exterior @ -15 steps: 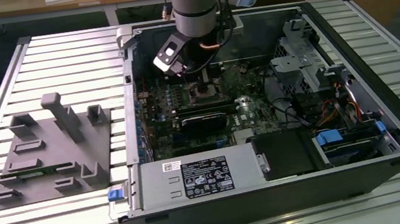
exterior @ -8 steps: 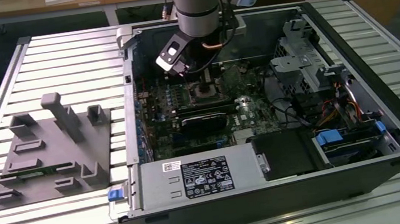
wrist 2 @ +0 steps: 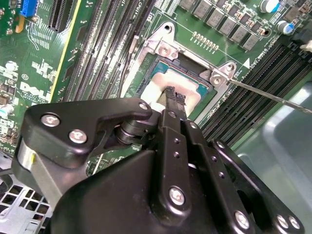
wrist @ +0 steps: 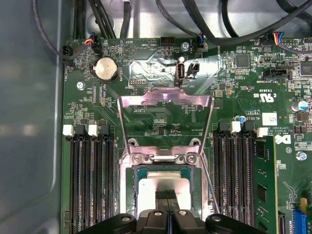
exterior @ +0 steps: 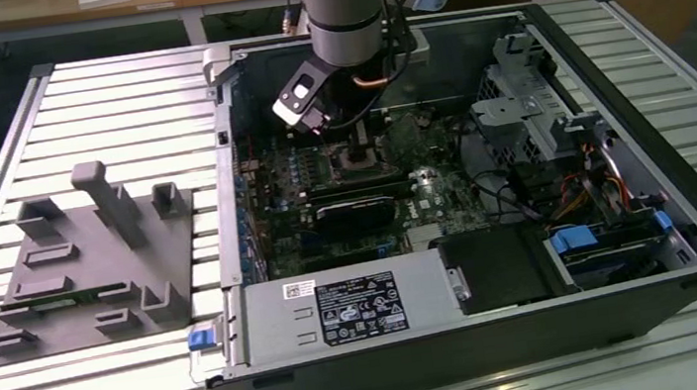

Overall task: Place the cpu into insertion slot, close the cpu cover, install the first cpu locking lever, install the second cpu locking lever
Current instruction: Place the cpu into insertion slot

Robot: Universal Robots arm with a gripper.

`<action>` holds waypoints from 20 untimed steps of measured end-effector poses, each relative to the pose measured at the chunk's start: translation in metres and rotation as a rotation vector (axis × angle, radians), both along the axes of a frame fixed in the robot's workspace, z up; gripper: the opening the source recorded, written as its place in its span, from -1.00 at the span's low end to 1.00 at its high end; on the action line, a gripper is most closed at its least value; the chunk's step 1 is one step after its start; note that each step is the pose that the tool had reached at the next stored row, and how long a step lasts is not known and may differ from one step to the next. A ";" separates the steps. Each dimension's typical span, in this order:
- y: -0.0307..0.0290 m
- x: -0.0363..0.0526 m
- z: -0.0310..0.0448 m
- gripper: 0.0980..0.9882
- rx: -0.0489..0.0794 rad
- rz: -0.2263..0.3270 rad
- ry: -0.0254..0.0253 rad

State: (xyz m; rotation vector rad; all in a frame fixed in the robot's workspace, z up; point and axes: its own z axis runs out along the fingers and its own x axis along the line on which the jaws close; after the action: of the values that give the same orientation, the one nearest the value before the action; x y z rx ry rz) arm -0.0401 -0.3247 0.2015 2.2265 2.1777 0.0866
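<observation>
Masking the cpu [wrist: 148, 190] — partly — is the end effector [wrist: 165, 194].

The cpu [wrist: 151, 187] is lying squarely in the insertion slot [wrist: 128, 187] near the middle of the motherboard [wrist: 234, 97]. The gripper [wrist: 165, 194] is reaching over its pale top, black fingertips pressing together at the chip's centre. The cpu cover [wrist: 165, 97] is standing swung open from the slot's rim, green board showing through its window. Long black memory slots [wrist: 90, 180] are flanking the slot on both sides, and a coin battery [wrist: 106, 68] is sitting beyond the cover, towards the motherboard's cabled edge.
</observation>
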 end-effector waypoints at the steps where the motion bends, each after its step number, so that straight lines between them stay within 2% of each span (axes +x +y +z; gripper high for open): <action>1: 0.0000 0.0000 0.0000 -0.98 0.000 0.000 0.0000; 7: -0.0001 0.0000 -0.0021 -0.98 0.000 0.000 0.0003; 20: 0.0002 0.0001 -0.0017 -0.98 0.001 0.000 -0.0008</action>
State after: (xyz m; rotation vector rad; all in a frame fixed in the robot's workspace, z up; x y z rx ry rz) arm -0.0400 -0.3245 0.1998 2.2268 2.1779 0.0890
